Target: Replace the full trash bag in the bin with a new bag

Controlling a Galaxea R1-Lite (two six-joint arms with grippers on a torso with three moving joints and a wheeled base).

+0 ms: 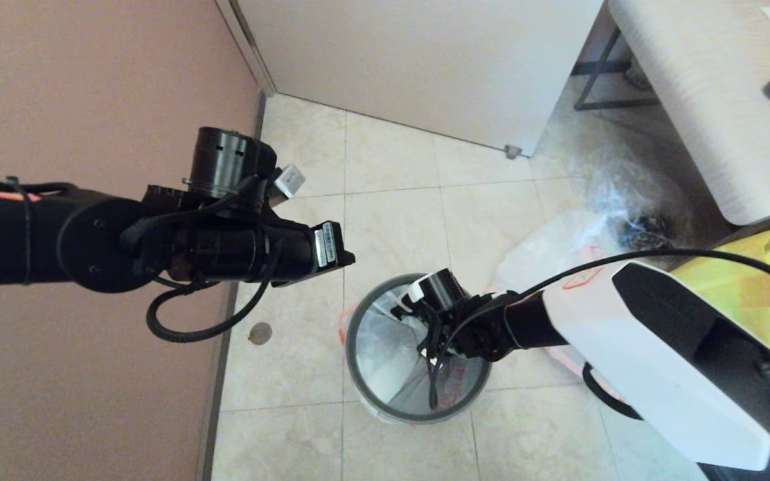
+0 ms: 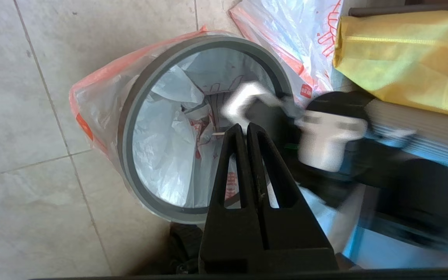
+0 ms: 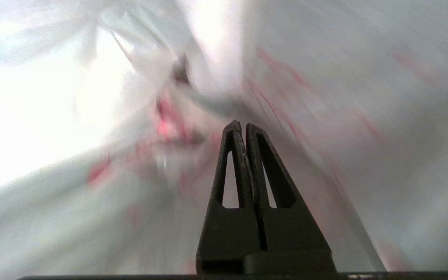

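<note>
The right gripper, fingers pressed together on nothing, reaches down inside the bin, pushing at the new bag that lines it under the grey hoop. The left gripper, fingers likewise closed and empty, hovers high up, off to the left of the bin's mouth. Beyond, the full trash bag seems to lie on the floor beside the yellow bag. A hard push could tear the thin film or drag its rim out from under the hoop.
</note>
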